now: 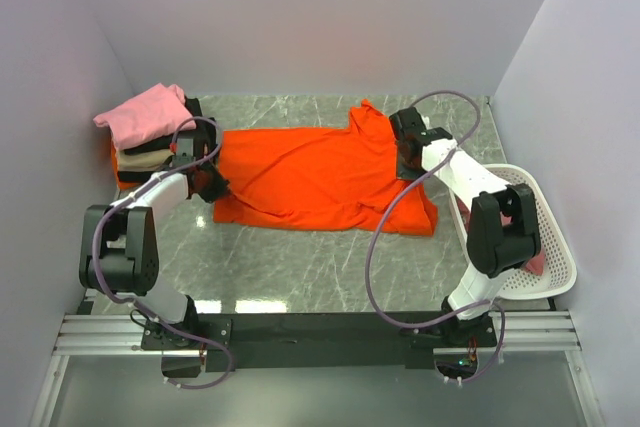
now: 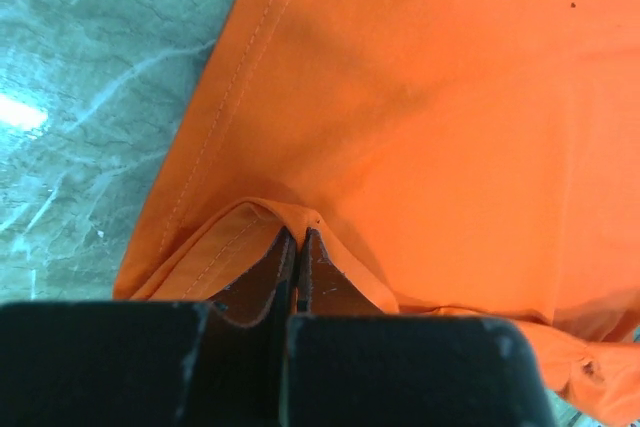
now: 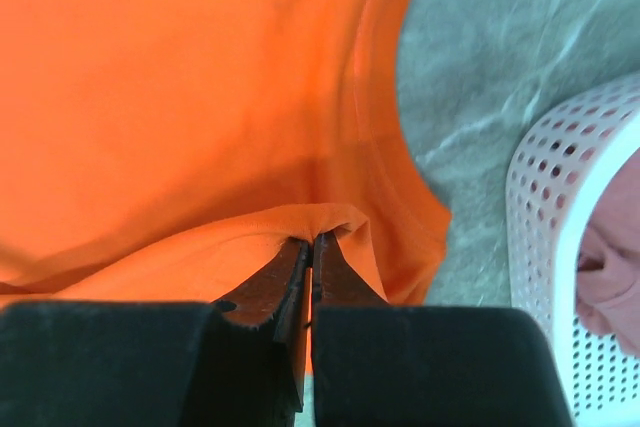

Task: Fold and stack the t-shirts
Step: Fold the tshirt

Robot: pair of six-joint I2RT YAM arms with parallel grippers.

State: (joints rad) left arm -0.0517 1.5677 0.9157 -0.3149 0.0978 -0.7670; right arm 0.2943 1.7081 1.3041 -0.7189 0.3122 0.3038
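The large orange t-shirt lies spread across the middle of the grey marbled table, its long side running from left to right, and its near right corner is bunched and wrinkled. The left gripper is at the shirt's left end. Its two black fingers are pressed together on a small raised fold of the orange cloth, just beside a hemmed edge with a double line of stitching. The right gripper is at the shirt's right end, near the sleeve, and it is likewise pinched tight on a little ridge of orange cloth next to a stitched edge. At the far left corner a stack of folded shirts stands, with a pink t-shirt on top, a beige one under it and something black behind. On the right, beside the right arm, is a white lattice basket; a dusty pink cloth lies inside it.
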